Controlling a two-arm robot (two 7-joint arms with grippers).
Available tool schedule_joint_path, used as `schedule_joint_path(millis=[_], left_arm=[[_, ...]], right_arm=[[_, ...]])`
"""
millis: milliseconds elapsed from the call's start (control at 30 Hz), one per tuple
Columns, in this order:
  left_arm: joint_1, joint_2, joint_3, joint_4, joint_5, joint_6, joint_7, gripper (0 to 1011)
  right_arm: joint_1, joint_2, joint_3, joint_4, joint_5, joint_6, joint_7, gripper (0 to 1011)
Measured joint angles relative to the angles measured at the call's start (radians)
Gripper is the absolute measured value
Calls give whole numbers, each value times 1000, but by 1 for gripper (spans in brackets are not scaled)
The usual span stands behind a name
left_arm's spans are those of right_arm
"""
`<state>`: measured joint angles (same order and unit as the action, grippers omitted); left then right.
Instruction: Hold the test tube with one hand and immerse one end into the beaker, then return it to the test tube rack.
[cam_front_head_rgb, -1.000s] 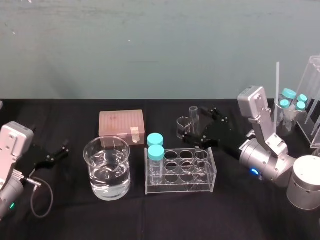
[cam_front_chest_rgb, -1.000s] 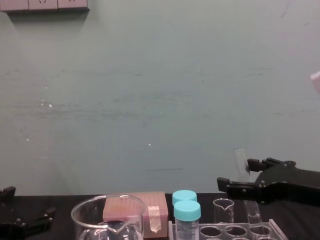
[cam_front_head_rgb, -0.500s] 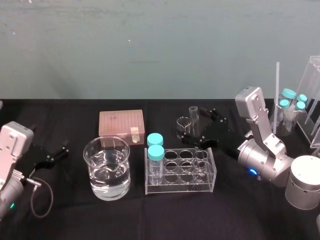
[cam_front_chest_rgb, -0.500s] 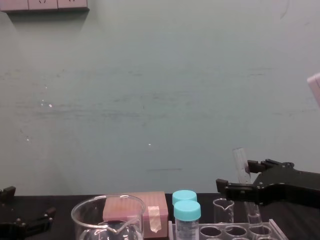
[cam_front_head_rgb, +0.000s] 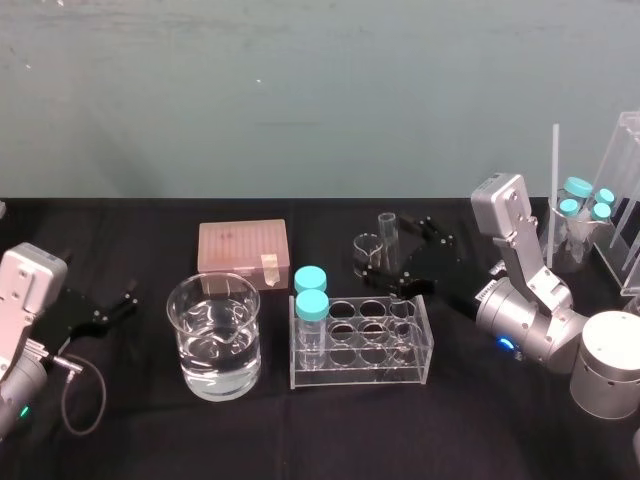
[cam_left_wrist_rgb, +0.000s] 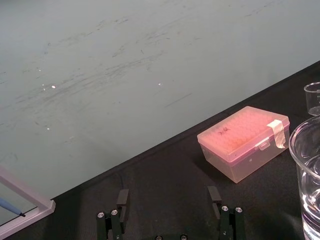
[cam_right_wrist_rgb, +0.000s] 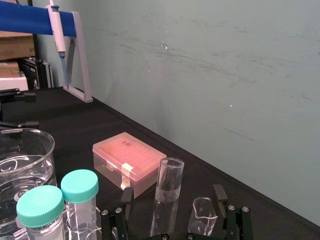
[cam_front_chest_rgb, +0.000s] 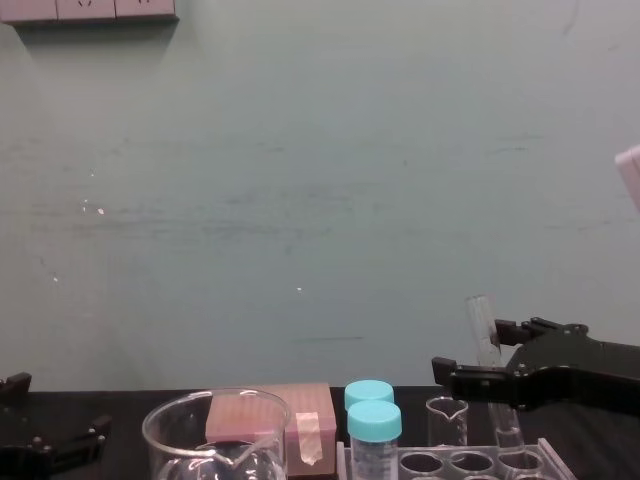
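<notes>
Centre right in the head view, the right gripper (cam_front_head_rgb: 398, 250) hangs open around the test tube (cam_front_head_rgb: 387, 232) standing in the rack (cam_front_head_rgb: 360, 345), so the grasp looks in hand: next close, lift, carry left to the beaker (cam_front_head_rgb: 214, 335); the left gripper (cam_front_head_rgb: 115, 305) idles open at far left.

Two black tools on shiny silver arms

The right tool (cam_front_head_rgb: 400, 248), at 3 o'clock in the head view, is black with two thin fingers. It is joined to a round silver wrist (cam_front_head_rgb: 528, 322) with a blue light (cam_front_head_rgb: 508, 345) and a pale grey box (cam_front_head_rgb: 505, 215). A fat silver cylinder (cam_front_head_rgb: 608, 378) shows at 4 o'clock. The left tool (cam_front_head_rgb: 103, 290), at 9 o'clock, is black too, with its own grey box (cam_front_head_rgb: 30, 275), a tiny green light (cam_front_head_rgb: 22, 411) and a looping grey cable (cam_front_head_rgb: 80, 395). Little silver screws (cam_left_wrist_rgb: 111, 213) dot the finger bases.
</notes>
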<state>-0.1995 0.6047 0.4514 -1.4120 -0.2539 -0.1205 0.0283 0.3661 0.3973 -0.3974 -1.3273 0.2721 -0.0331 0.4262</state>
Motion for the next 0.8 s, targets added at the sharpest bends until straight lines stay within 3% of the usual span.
schedule_joint_path(millis=[333,800], left_arm=[[0,0,0,0,0,0,0,1000],[0,0,0,0,0,0,0,1000]], right_arm=[[0,1,-1,-1,1,0,0,823],[0,1,-1,-1,2,0,-1,374]])
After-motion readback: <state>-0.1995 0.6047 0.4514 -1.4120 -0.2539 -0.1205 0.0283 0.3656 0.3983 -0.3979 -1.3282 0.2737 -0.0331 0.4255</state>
